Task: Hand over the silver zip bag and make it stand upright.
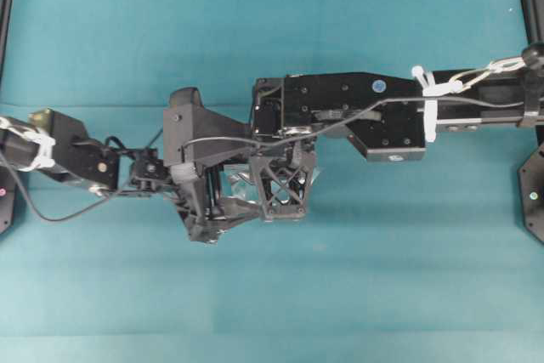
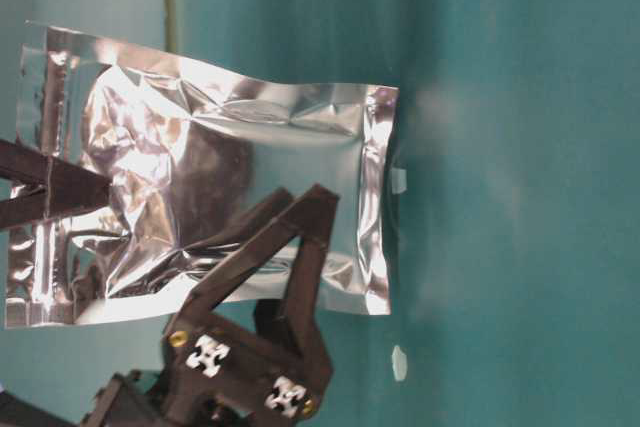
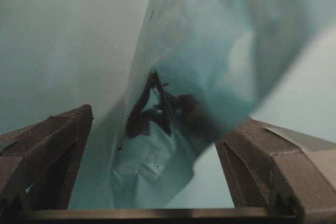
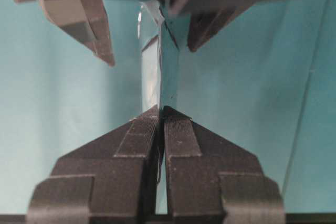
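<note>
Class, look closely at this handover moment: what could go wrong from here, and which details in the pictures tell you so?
1. The right gripper pinches only a thin edge of the silver zip bag; the slippery foil might slide out.
2. The left gripper is open, its fingers straddling the bag. Closing on crinkled, bulging foil could give an off-centre grip.
3. If the right gripper lets go before the left closes, the bag would likely drop onto the table.

text: none legible | labels: none legible | silver zip bag: unprinted
</note>
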Tool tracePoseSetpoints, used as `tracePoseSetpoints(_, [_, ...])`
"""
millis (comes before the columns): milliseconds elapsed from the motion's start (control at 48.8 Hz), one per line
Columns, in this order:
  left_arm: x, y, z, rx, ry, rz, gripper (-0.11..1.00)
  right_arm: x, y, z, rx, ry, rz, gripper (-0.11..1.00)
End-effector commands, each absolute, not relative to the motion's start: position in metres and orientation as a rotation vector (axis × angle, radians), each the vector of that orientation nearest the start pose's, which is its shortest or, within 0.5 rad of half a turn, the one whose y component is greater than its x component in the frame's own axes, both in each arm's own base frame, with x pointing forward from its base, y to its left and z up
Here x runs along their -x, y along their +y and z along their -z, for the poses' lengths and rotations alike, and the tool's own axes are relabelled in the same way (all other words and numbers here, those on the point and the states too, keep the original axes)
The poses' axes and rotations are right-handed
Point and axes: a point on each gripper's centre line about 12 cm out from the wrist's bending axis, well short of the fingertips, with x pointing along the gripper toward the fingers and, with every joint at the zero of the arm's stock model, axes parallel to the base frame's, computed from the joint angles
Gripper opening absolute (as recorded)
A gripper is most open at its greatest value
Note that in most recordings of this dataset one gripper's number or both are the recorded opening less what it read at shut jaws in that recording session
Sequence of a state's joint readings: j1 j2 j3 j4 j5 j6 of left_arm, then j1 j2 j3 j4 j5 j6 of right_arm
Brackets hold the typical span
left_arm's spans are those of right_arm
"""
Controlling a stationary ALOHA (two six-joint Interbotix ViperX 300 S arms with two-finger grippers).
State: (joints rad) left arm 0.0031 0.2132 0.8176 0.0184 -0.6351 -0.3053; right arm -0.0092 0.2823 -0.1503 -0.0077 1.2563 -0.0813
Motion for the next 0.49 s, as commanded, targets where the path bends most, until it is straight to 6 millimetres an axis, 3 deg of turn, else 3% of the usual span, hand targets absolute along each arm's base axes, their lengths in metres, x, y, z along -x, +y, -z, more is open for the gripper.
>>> tracePoseSetpoints(0, [-0.389, -0.001, -0.109, 0.287, 0.369, -0.043, 0.94, -0.460, -0.004, -0.254, 0.071, 1.357, -0.044, 0.04])
tracePoseSetpoints(205, [-0.386, 0.000, -0.112, 0.290, 0.297, -0.033, 0.94, -0.461, -0.004, -0.253, 0.070, 1.351, -0.042, 0.04])
tracePoseSetpoints(472, [-0.385, -0.004, -0.098, 0.288, 0.286, -0.022, 0.94, -0.463, -0.004, -0.252, 0.067, 1.340, -0.039, 0.04])
